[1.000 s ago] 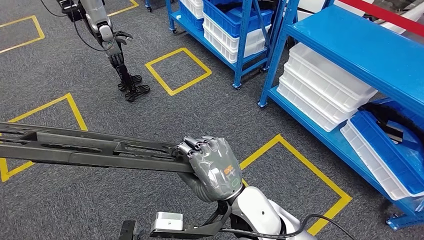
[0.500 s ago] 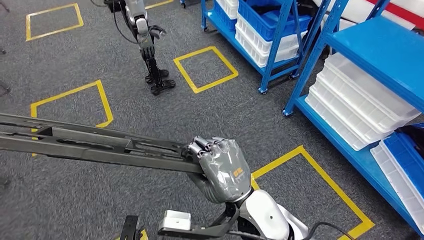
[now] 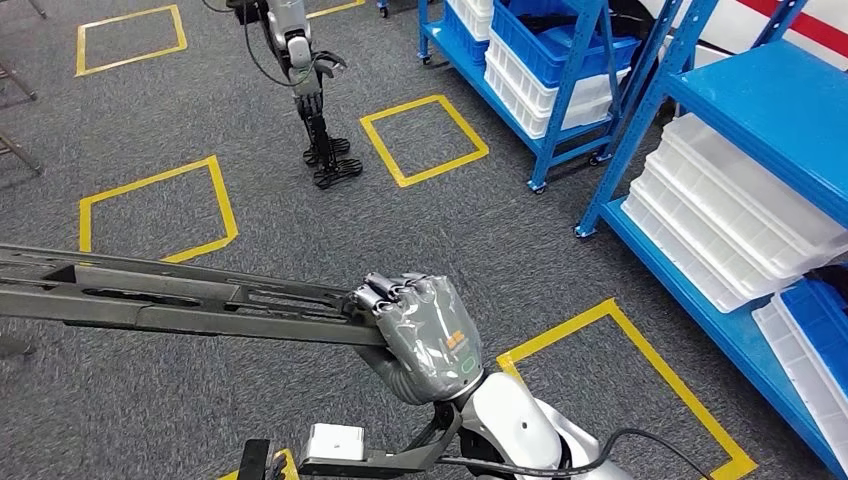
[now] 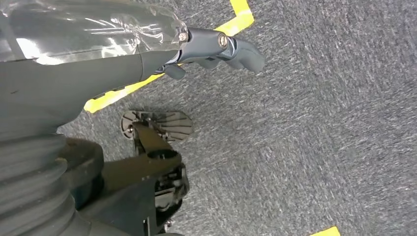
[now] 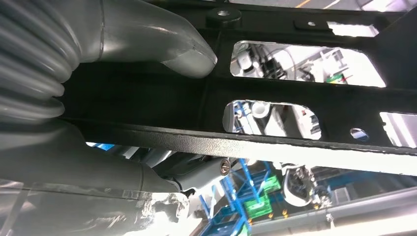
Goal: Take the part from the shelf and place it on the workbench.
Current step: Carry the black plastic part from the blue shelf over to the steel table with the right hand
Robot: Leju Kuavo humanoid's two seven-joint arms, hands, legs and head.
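part: long black metal frame (image 3: 180, 300), lower left, held out level over the carpet
right hand (image 3: 425, 335): fingers wrapped round the part's end
left hand (image 4: 216, 46): fingers open, holding nothing
around: two blue shelves (image 3: 740, 110), another robot (image 3: 300, 60) upper left
floor: four yellow squares (image 3: 425, 140)

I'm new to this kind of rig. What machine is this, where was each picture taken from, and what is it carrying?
This is a two-legged humanoid robot. The wide picture looks down from its head: its right hand grips one end of a long black metal part, carried over grey carpet marked with yellow tape squares, beside blue shelves holding white bins. Another robot stands farther off. The dark close-up comes from the right wrist, against the part. The floor picture comes from the left wrist; the left hand holds nothing.
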